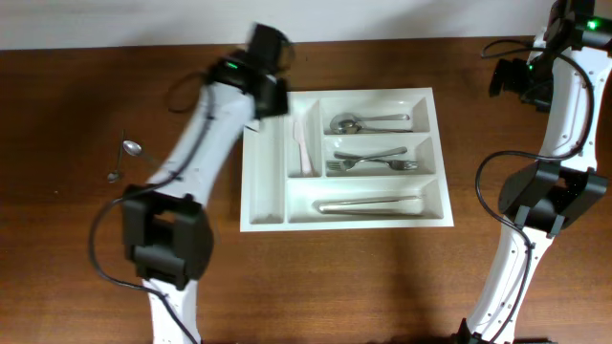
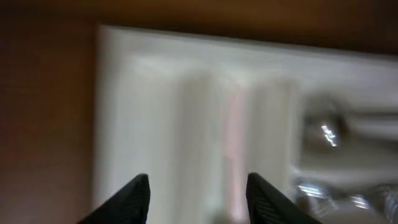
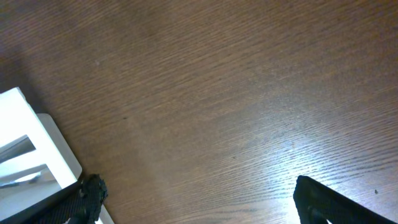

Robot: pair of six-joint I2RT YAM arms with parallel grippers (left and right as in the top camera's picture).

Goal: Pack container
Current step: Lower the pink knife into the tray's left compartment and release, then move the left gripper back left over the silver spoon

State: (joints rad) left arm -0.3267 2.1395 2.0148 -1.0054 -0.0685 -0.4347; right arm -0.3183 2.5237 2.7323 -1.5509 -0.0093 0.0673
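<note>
Hovering above the far left corner of the container (image 1: 344,225), the left pincer (image 2: 199,202) is being held with its fingers apart and nothing between them, so no utensil is being carried at this moment. The container is lying flat near the middle of the table (image 1: 76,96), and it is being filled by kind. A pale utensil (image 1: 304,145) is lying lengthwise in the second of the two narrow upright compartments, close beneath the left pincer, while the first narrow compartment is showing bare. In the three long compartments, spoons (image 1: 368,122) are being kept in the far one, forks (image 1: 373,162) in the middle one and what looks like a knife (image 1: 368,204) in the near one. Each is laid along its slot so that no divider is being crossed. Two loose spoons (image 1: 131,148) are lying on the table well to the left of the container, not yet packed. By the sorting in use they are judged to belong in the far long compartment, and the left arm is judged to be the better placed to fetch them. The right pincer (image 3: 198,186) is being kept wide open and empty over bare table near the container's far right corner, probably so that the working space is being left free. The left wrist view is blurred, so finer detail there cannot be told.
</note>
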